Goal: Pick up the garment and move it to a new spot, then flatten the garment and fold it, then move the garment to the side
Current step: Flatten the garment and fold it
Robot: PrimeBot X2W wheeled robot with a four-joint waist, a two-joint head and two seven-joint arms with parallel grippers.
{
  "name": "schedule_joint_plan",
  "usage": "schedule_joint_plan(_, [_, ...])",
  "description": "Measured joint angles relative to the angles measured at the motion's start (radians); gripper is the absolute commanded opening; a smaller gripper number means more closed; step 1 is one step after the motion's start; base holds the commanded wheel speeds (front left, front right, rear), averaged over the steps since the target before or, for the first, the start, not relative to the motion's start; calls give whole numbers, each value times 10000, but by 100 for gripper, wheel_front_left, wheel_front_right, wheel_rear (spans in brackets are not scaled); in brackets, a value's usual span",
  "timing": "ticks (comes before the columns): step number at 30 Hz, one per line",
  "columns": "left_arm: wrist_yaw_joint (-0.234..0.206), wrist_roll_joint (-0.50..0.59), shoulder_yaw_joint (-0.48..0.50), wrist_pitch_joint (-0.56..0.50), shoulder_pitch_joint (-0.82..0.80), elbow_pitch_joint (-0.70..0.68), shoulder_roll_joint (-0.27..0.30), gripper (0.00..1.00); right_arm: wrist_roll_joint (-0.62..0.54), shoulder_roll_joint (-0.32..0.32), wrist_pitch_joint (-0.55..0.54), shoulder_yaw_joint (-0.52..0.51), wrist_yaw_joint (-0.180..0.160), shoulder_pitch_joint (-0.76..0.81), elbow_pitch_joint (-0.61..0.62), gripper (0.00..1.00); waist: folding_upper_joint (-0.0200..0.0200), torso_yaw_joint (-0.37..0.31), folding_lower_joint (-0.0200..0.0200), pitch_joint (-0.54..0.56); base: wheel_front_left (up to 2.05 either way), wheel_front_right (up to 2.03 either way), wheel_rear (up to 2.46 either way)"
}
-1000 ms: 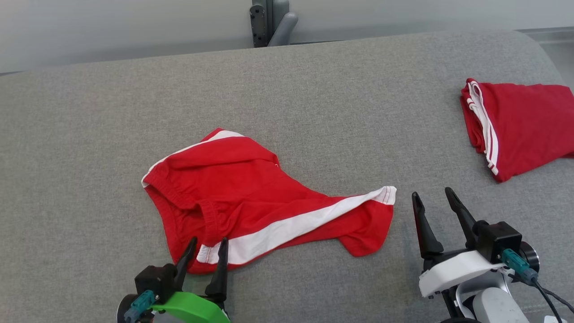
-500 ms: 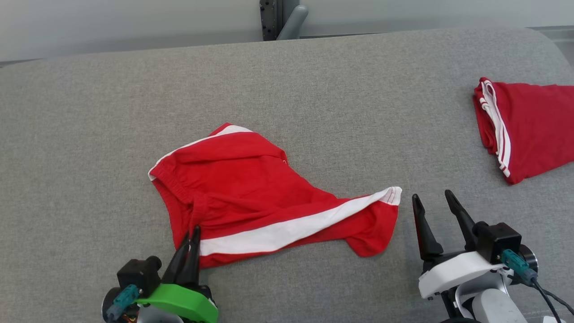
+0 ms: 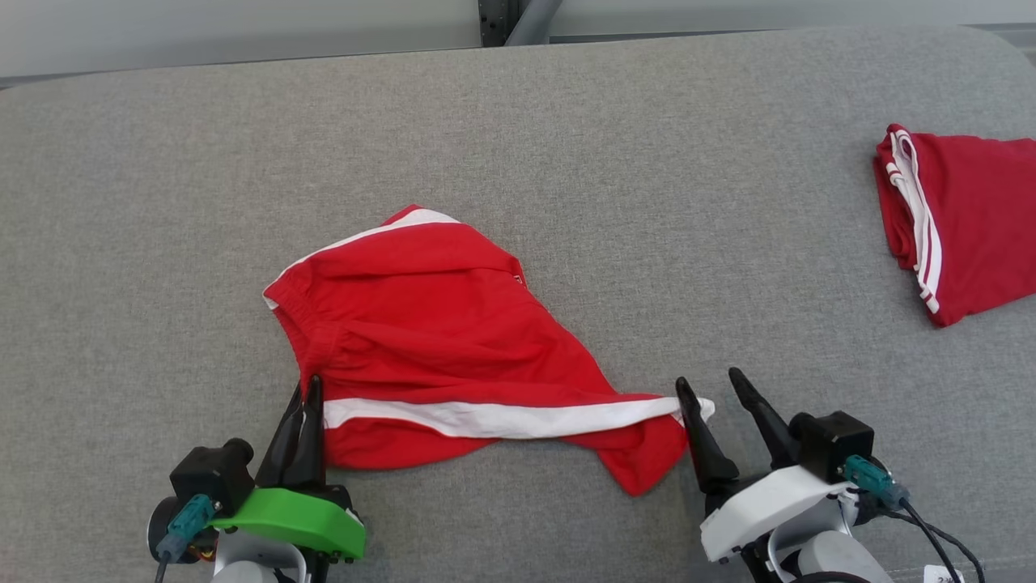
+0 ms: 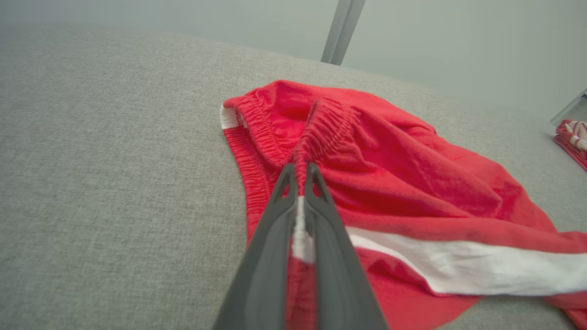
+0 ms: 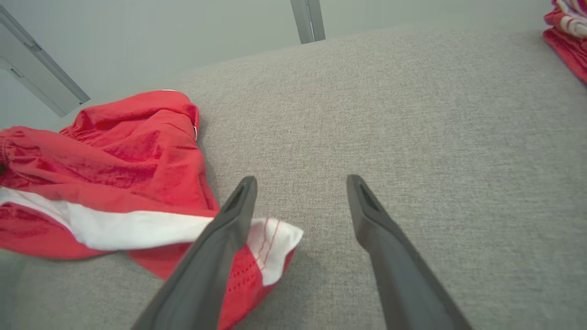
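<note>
The garment (image 3: pixel 421 324) is a pair of red shorts with a white side stripe, lying crumpled on the grey padded surface (image 3: pixel 566 162). My left gripper (image 3: pixel 306 397) is shut on the garment's elastic waistband where the stripe begins; the left wrist view shows the garment (image 4: pixel 390 183) with its cloth pinched between the fingers of the left gripper (image 4: pixel 300 170). My right gripper (image 3: pixel 711 385) stands open at the leg hem corner, its left finger lying over the white hem of the garment (image 5: pixel 114 156). In the right wrist view the right gripper (image 5: pixel 300 183) holds nothing.
A second red garment (image 3: pixel 963 219) with white stripes lies folded at the far right edge, also seen as a folded garment (image 5: pixel 566 32) in the right wrist view. A grey metal post (image 3: pixel 518 12) stands behind the surface's far edge. Bare grey surface surrounds the shorts.
My left gripper closed on the waistband and pulled it left. My right gripper shifted left to the hem corner. The camera tilted, shifting the whole picture.
</note>
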State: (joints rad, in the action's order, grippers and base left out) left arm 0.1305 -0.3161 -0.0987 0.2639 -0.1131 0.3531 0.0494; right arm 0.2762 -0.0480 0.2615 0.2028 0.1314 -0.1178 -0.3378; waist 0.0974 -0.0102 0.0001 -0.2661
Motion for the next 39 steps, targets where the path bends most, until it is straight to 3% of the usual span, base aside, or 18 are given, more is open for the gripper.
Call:
schedule_joint_plan(9, [0,2,-105,0,-67,-38,0,0,759,-362,0,909,0,112,194,100,0,-15,0,-186,0,0,0])
schedule_joint_plan(20, [0,-4,-232,2,-60,17,0,0,1218,-556,0,1085,0,454,58,96,0,-96,0,-51,0,0,0])
schedule_joint_plan(22, [0,-6,-267,0,-59,19,0,0,1264,-552,0,1101,0,450,0,84,0,-56,0,-41,0,0,0])
schedule_joint_plan(24, [0,-4,-278,0,-56,25,0,0,1271,-537,0,1150,0,421,-50,49,0,-16,0,-34,0,0,0])
schedule_joint_plan(26, [0,-4,-282,0,-50,31,0,0,1302,-518,0,1187,0,350,-100,45,0,20,0,-42,0,0,0])
schedule_joint_plan(28, [0,-4,-290,0,-49,40,0,0,1344,-514,0,1235,0,261,-146,33,0,50,0,-54,0,0,0])
schedule_joint_plan(31, [0,-4,-303,2,-50,50,0,0,1346,-497,-2,1264,0,212,-171,2,0,89,0,-85,0,0,0])
schedule_joint_plan(39, [0,-6,-351,2,-37,128,0,0,1338,-495,0,1041,0,117,77,0,0,105,0,26,0,0,0])
